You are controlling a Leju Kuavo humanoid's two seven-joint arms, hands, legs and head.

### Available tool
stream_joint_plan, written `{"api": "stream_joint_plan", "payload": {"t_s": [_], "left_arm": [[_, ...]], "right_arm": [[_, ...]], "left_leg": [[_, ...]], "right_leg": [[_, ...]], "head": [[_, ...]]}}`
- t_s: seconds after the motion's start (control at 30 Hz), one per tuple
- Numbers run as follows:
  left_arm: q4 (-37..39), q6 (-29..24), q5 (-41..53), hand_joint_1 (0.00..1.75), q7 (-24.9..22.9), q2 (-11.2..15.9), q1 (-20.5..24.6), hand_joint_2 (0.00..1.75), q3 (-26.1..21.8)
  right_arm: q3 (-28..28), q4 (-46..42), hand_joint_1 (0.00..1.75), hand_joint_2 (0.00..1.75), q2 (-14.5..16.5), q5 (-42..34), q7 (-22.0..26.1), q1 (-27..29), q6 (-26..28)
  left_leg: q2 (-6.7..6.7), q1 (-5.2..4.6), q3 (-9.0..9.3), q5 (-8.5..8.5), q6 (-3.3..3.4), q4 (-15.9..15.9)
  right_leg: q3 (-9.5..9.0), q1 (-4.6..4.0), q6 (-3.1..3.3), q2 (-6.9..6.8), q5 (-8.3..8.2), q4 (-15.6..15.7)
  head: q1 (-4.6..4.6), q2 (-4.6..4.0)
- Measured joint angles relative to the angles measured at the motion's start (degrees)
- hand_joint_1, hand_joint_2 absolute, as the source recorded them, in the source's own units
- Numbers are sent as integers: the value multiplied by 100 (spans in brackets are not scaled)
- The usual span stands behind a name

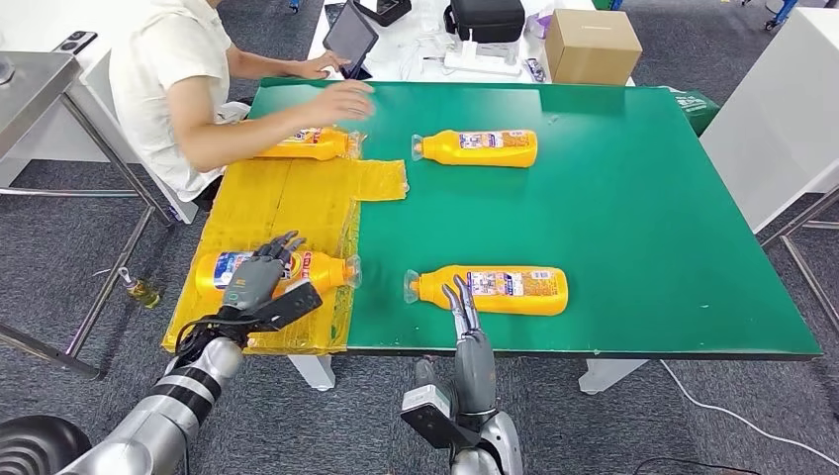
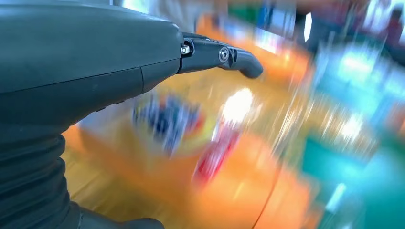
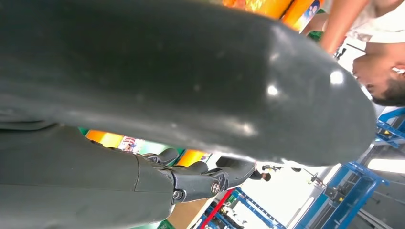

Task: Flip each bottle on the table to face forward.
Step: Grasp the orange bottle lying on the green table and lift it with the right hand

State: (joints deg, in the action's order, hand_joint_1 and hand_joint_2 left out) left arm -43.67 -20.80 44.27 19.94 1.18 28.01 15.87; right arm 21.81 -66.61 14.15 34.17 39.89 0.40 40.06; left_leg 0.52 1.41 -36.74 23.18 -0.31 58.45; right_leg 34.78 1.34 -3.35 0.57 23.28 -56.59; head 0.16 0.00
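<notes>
Four yellow bottles lie on their sides. The near left bottle is on the yellow mat, and my left hand is spread over its label with the fingers apart. The left wrist view is blurred; the bottle lies beneath my hand. The near centre bottle lies on the green table, cap to the left. My right hand is at the front edge, its fingers straight and raised well above that bottle, holding nothing. A third bottle lies at the far centre, a fourth at the far left.
A person sits at the far left, with one forearm over the fourth bottle and a hand above the table. Behind the table are a cardboard box, a tablet and a black bag.
</notes>
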Motion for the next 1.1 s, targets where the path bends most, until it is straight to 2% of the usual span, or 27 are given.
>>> {"api": "stream_joint_plan", "payload": {"t_s": [0.1,0.17,0.23,0.3,0.37,0.5,0.67,0.8,0.93,1.1], "left_arm": [[-845,-1067,-488,0,425,-255,-591,175,-189],[-1567,-1645,-340,0,615,-477,-1115,175,-236],[-2054,-1855,-71,0,732,-647,-1505,175,-200],[-2381,-1882,-77,0,771,-725,-1780,175,-90],[-2644,-1903,-170,0,794,-757,-1997,175,81],[-3069,-1930,-246,0,841,-822,-2299,175,436],[-3369,-1912,-320,0,832,-844,-2453,175,722],[-3507,-1813,-595,0,865,-838,-2490,175,955],[-3566,-1839,-760,0,865,-836,-2498,175,1154],[-3568,-1874,-864,0,875,-835,-2497,175,1239]], "right_arm": [[-92,-34,0,0,41,184,0,75,1],[-178,-59,0,87,75,368,0,138,1],[-269,-50,0,175,82,628,-5,158,1],[-391,49,0,175,64,1049,-106,126,1],[-497,202,0,175,-40,1674,-493,56,1],[-548,442,0,175,-554,3130,-1905,-328,3],[-573,660,0,175,-969,3634,-2493,-697,6],[-571,926,0,175,-1238,4216,-3207,-1052,7],[-568,1247,0,175,-1471,4500,-3451,-1482,7],[-523,1557,0,175,-1534,4704,-3568,-1827,-121]], "left_leg": [[-2,-2,0,5,-1,0],[-1,-4,-6,9,0,0],[0,-5,-14,12,2,0],[-1,-5,-15,18,5,0],[-1,-5,-14,18,7,0],[0,-6,-15,10,13,0],[0,-6,-15,6,14,1],[0,-5,-16,6,14,1],[0,-6,-16,6,14,1],[0,-5,-16,5,14,1]], "right_leg": [[0,2,0,2,2,1],[4,3,-2,2,5,3],[9,4,-5,2,8,5],[11,4,-7,2,8,7],[10,4,-7,2,7,8],[8,4,-5,0,0,8],[7,3,-6,0,-4,7],[8,3,-6,0,-4,6],[7,3,-6,0,-4,6],[8,3,-6,0,-5,6]], "head": [[0,0],[1,0],[3,0],[0,0],[-2,0],[0,0],[-2,0],[-3,0],[-1,0],[-3,0]]}}
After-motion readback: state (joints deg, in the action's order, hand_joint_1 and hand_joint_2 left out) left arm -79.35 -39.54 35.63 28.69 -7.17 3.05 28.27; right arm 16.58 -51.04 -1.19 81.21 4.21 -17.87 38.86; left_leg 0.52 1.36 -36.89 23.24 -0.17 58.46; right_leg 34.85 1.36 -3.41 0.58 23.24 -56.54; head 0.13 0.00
